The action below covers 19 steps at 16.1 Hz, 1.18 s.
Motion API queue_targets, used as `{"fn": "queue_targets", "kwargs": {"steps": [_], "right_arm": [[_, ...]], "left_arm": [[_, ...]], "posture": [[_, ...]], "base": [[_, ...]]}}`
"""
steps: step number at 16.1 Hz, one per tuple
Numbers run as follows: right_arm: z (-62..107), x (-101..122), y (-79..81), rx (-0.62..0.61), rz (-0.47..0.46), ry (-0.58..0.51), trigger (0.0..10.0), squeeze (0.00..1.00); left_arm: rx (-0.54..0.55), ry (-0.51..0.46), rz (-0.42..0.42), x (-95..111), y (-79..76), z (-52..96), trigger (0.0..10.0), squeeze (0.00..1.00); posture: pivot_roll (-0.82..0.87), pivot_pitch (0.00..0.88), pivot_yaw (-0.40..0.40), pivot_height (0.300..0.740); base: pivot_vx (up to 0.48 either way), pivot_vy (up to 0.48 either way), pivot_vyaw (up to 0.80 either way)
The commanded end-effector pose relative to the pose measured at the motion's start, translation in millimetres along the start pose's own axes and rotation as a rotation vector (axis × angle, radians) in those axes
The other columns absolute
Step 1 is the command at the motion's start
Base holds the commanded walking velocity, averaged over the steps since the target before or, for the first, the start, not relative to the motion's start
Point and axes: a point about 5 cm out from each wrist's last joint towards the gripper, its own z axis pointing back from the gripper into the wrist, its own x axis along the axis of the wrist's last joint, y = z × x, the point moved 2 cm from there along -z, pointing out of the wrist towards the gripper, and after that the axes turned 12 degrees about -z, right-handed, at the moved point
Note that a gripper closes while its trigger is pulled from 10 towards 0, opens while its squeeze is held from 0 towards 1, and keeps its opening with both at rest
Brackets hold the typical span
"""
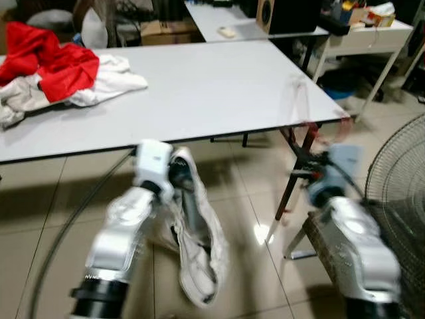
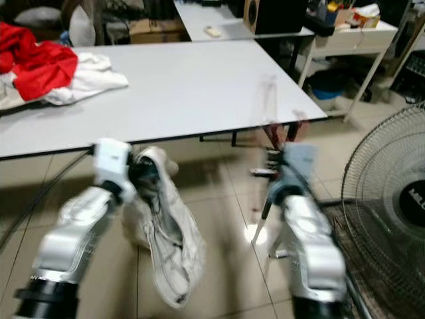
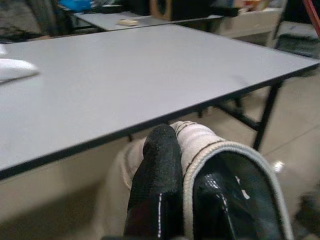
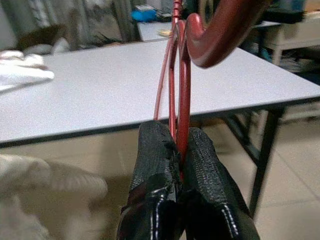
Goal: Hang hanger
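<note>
Hanger (image 4: 179,75), red, clamped between right gripper (image 4: 180,150) fingers, held upright near table (image 1: 219,86) corner. Pale garment (image 1: 196,239) pinched in left gripper (image 3: 182,165), dangling below table edge. Carrying step, probably; next, likely threading hanger into garment, or finding a rail.
</note>
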Motion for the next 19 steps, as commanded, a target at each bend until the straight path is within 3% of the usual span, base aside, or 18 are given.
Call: {"fn": "queue_targets", "kwargs": {"steps": [1,4,9,12,15,19], "right_arm": [[1.7,6.4,-12.3,-0.046,0.001,-0.026,10.0,0.0],[1.8,9.2,-16.4,-0.065,0.025,-0.045,10.0,0.0],[0.7,6.5,-12.4,-0.046,-0.024,-0.023,10.0,0.0],[1.4,8.5,-15.4,-0.065,0.042,-0.033,10.0,0.0],[0.5,10.8,-17.5,-0.093,0.014,-0.035,10.0,0.0],[-0.3,7.5,-12.0,-0.044,0.014,-0.008,10.0,0.0]], "left_arm": [[-0.017,-0.066,-0.004,16.5,-6.3,-3.8,10.0,0.0],[-0.019,-0.068,0.001,16.9,-6.5,-4.3,10.0,0.0],[-0.021,-0.065,0.002,16.6,-6.2,-4.4,10.0,0.0],[-0.025,-0.065,0.003,16.6,-6.2,-5.1,10.0,0.0],[-0.029,-0.065,-0.001,16.9,-7.6,-6.0,10.0,0.0],[-0.027,-0.063,-0.007,15.8,-7.4,-4.7,10.0,0.0]], "posture": [[-0.1,0.0,0.02,0.74],[-0.1,0.0,0.02,0.74],[-0.1,0.0,0.024,0.74],[-0.1,0.0,0.024,0.74],[-0.1,0.0,0.027,0.74],[-0.1,0.0,0.022,0.74]], "base": [[0.326,0.0,0.0],[0.331,0.0,0.0],[0.367,0.0,0.0],[0.369,0.0,0.0],[0.37,0.0,0.0],[0.368,0.0,0.0]]}}
